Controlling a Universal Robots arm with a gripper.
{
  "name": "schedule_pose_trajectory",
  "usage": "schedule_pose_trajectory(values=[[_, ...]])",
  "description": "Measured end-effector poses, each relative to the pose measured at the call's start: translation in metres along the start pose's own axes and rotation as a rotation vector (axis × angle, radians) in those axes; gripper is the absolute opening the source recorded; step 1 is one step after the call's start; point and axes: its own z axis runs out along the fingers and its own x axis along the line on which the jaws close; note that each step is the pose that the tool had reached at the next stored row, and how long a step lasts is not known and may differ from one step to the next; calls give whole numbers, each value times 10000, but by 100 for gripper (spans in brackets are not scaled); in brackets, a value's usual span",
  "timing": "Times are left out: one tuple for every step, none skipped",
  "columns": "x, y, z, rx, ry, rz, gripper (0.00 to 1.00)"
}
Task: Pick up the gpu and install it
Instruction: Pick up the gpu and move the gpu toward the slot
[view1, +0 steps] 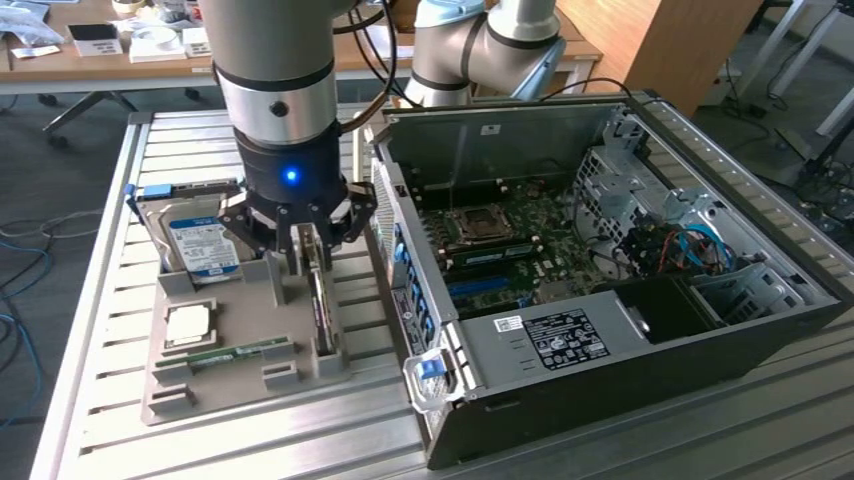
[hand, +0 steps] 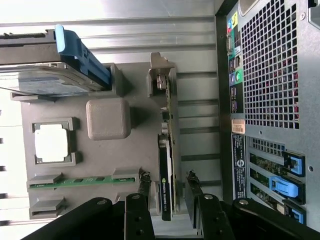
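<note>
**benchwatcher:** Standing next to the rig right now. The thin green circuit-board gpu with the black cooler and silver end bracket is parked on its edge in a slot of the grey plastic holder tray. It's right between the two black metal fingers. The fingers are spread, one on each face of the card, and I can see a gap on both sides, so nothing's clamped.

**slotjockey:** How do you reckon it'll handle?

**benchwatcher:** Light and stiff, I'd guess, but not something to crush. The bare board on one face and the fan on the other both look delicate, and the cooler shroud could be a bit slick. I'd pinch it across the flat faces near the upper edge, roughly mid-length, on solid shroud. Keep off the fan blades and the connector edge. The open black computer case is just beside the fingers, on the same slatted aluminium tabletop.
</note>
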Motion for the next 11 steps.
schedule_pose_trajectory(values=[[0,0,0,0,0,-1,42],[-1,0,1,-1,-2,-1,42],[-1,0,2,-1,-1,-1,42],[-1,0,2,-1,-1,-1,42],[-1,0,2,-1,-1,-1,42],[-1,0,2,-1,-1,-1,42],[-1,0,2,-1,-1,-1,42],[-1,0,2,-1,-1,-2,42],[-1,0,3,-1,-2,-1,42],[-1,0,3,-1,-1,-1,42],[-1,0,3,-1,-1,-1,42]])
